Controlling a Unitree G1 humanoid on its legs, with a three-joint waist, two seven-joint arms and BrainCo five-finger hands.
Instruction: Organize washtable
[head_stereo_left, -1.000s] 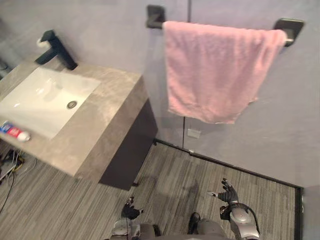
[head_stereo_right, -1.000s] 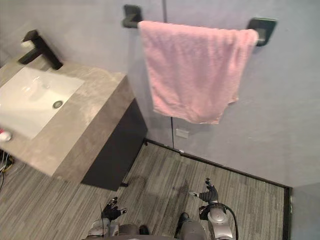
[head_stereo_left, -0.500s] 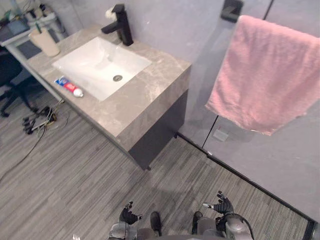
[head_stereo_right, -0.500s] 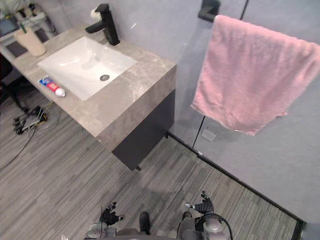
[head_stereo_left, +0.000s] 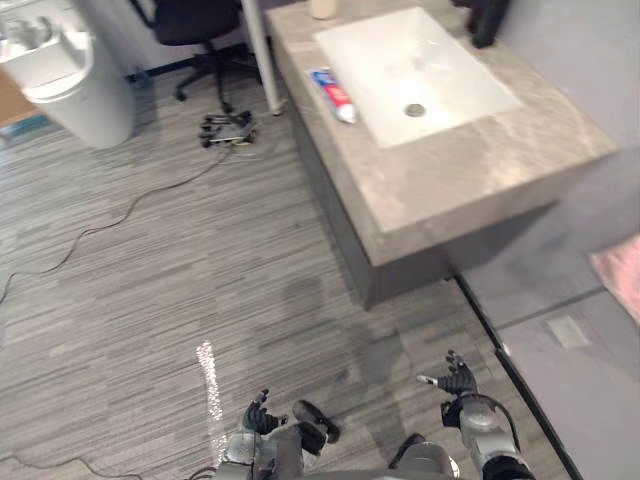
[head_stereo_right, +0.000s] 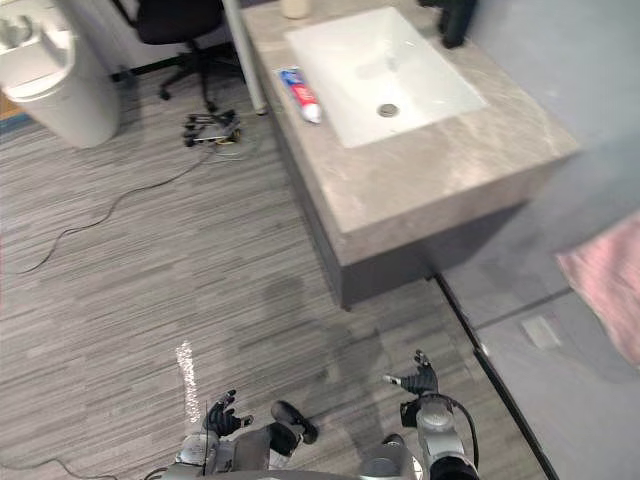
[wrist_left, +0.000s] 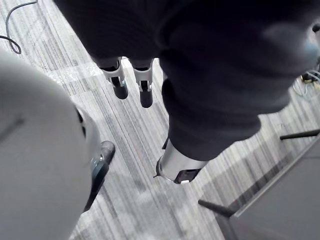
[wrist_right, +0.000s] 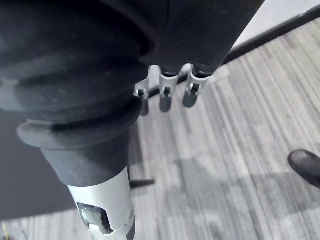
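- A grey, marbled stone washtable (head_stereo_left: 470, 170) is seen, with a smooth white rectangular basin (head_stereo_left: 420, 55) sunk into it.
- A red, white and blue toothpaste tube (head_stereo_left: 333, 94) is laid flat on the counter, just beside the basin's rim.
- The left hand (head_stereo_left: 257, 415) and right hand (head_stereo_left: 458, 378) are held low above the striped plank floor (head_stereo_left: 150, 280), fingers relaxed, nothing grasped.
- Since half a second ago the whole view has been swung round by the camera. A corner of the fluffy pink towel (head_stereo_right: 610, 275) is caught at the edge.

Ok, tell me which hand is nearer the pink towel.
Right. The pink towel is ahead and to the right of the right hand; the left hand hangs farther left, beyond it.
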